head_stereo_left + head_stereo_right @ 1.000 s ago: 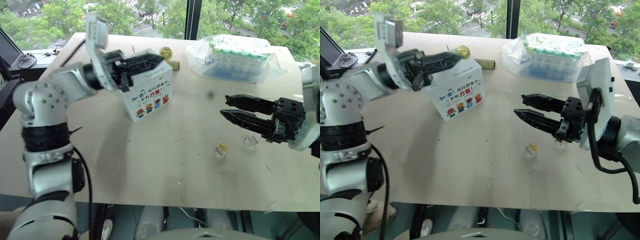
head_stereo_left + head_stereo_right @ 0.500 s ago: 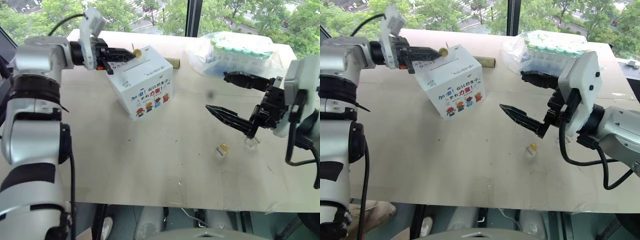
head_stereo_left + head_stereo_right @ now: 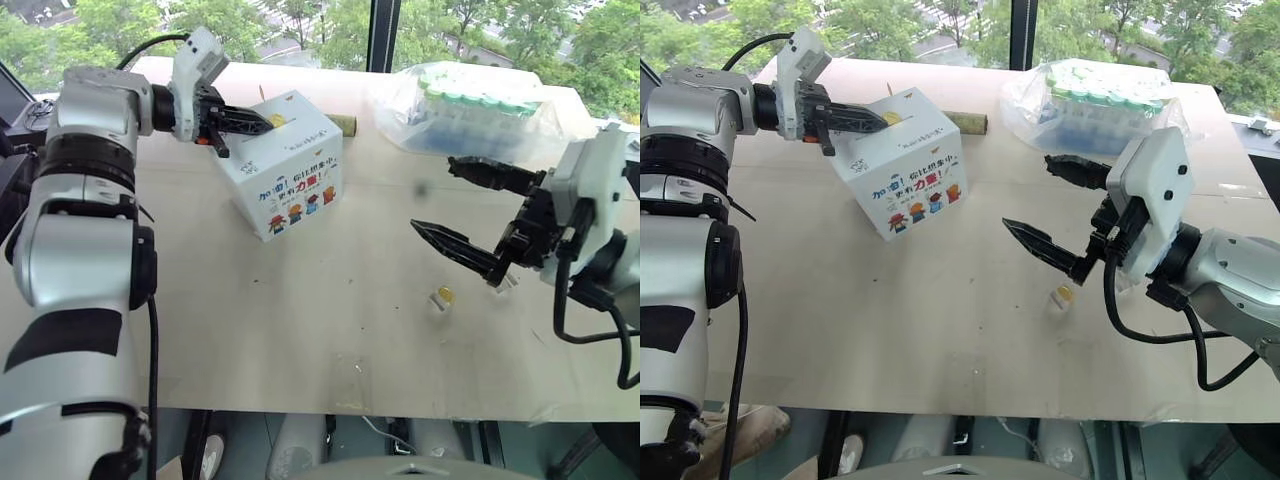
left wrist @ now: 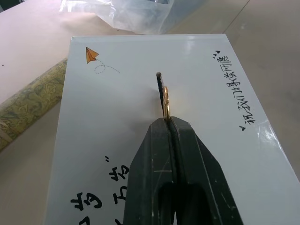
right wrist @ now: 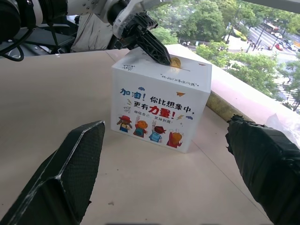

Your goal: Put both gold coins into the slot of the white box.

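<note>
Over the slot [image 4: 160, 84] in the white box [image 3: 285, 175], one gold coin [image 4: 165, 104] edge-on, pinched in the closed left gripper [image 4: 169, 123]. On the table [image 3: 300, 330] near the front, second gold coin [image 3: 446, 295], below the wide-open right gripper [image 3: 455, 205].
</note>
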